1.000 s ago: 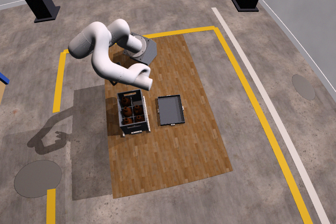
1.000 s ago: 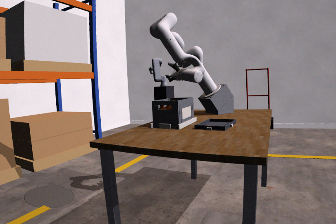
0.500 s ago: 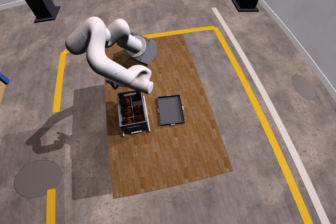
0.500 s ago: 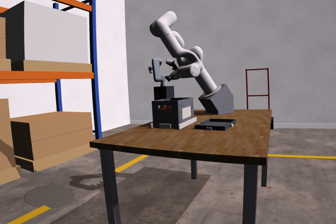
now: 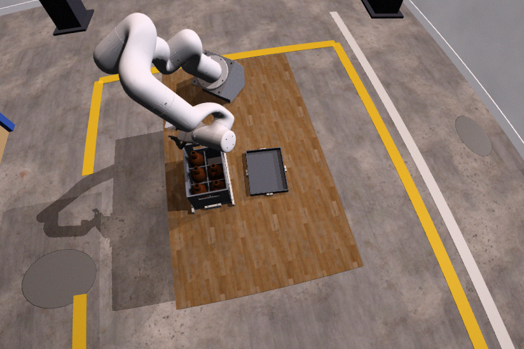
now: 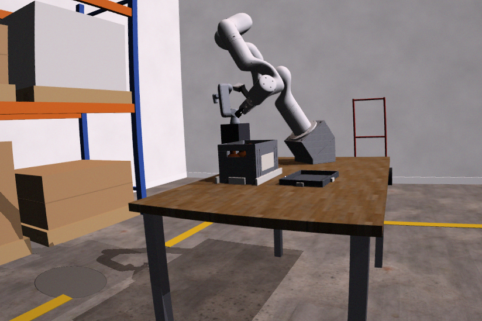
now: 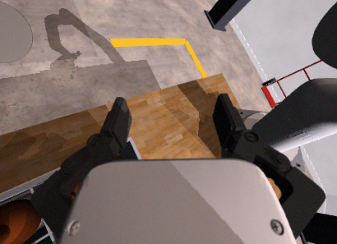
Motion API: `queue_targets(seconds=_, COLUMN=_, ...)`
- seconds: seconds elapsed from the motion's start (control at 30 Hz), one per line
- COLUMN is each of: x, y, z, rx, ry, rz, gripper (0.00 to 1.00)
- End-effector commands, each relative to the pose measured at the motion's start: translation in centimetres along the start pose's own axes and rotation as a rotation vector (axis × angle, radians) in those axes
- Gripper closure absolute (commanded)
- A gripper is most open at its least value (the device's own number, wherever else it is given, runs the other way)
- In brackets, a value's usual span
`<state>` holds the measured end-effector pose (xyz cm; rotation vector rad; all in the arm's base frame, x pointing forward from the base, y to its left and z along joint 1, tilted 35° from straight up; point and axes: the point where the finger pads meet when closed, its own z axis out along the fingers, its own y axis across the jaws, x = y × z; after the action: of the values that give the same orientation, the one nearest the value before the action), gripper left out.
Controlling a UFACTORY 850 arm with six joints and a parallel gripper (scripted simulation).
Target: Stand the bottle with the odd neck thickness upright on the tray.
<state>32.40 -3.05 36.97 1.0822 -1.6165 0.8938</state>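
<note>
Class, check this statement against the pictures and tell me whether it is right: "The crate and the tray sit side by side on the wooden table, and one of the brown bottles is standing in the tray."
The bottle's place is wrong: the top view shows all five brown bottles in the crate and none in the tray. The rest stands.
</note>
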Motion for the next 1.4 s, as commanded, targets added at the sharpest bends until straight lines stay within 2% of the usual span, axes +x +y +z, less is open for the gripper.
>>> queue_targets(seconds=0.0, x=-0.8, y=-1.5, z=-0.9, rx=0.038, ry=-0.149, rz=0.068, gripper=0.00)
queue_targets(seconds=0.1, x=-1.2, y=-2.3, z=-1.5, rx=0.058, ry=-0.224, rz=0.103, gripper=0.00)
queue_targets(seconds=0.17, x=-1.2, y=-2.3, z=-1.5, rx=0.058, ry=-0.224, rz=0.103, gripper=0.00)
queue_targets(seconds=0.2, x=-1.6, y=-3.1, z=-2.0, rx=0.077, ry=-0.297, rz=0.137, gripper=0.00)
queue_targets(seconds=0.67, x=-3.3, y=-6.6, z=-4.4, rx=0.163, ry=-0.626, rz=0.290, gripper=0.00)
queue_targets(seconds=0.73, x=-3.3, y=-6.6, z=-4.4, rx=0.163, ry=-0.626, rz=0.290, gripper=0.00)
queue_targets(seconds=0.77, x=-3.6, y=-7.3, z=-4.9, rx=0.182, ry=-0.697, rz=0.323, gripper=0.00)
queue_targets(seconds=0.97, x=-4.2, y=-8.6, z=-5.8, rx=0.215, ry=-0.824, rz=0.381, gripper=0.00)
queue_targets(seconds=1.0, x=-4.2, y=-8.6, z=-5.8, rx=0.215, ry=-0.824, rz=0.381, gripper=0.00)
queue_targets(seconds=1.03, x=-4.6, y=-9.2, z=-6.0, rx=0.229, ry=-0.874, rz=0.405, gripper=0.00)
queue_targets(seconds=1.1, x=-4.7, y=-9.4, z=-6.1, rx=0.233, ry=-0.888, rz=0.412, gripper=0.00)
queue_targets(seconds=1.13, x=-5.0, y=-9.9, z=-6.4, rx=0.246, ry=-0.939, rz=0.436, gripper=0.00)
queue_targets(seconds=1.2, x=-5.0, y=-10.0, z=-6.5, rx=0.248, ry=-0.948, rz=0.440, gripper=0.00)
queue_targets(seconds=1.23, x=-5.4, y=-10.6, z=-6.8, rx=0.263, ry=-1.001, rz=0.466, gripper=0.00)
queue_targets(seconds=1.3, x=-5.4, y=-10.6, z=-6.8, rx=0.263, ry=-1.001, rz=0.466, gripper=0.00)
queue_targets(seconds=1.37, x=-5.7, y=-11.5, z=-7.4, rx=0.284, ry=-1.082, rz=0.503, gripper=0.00)
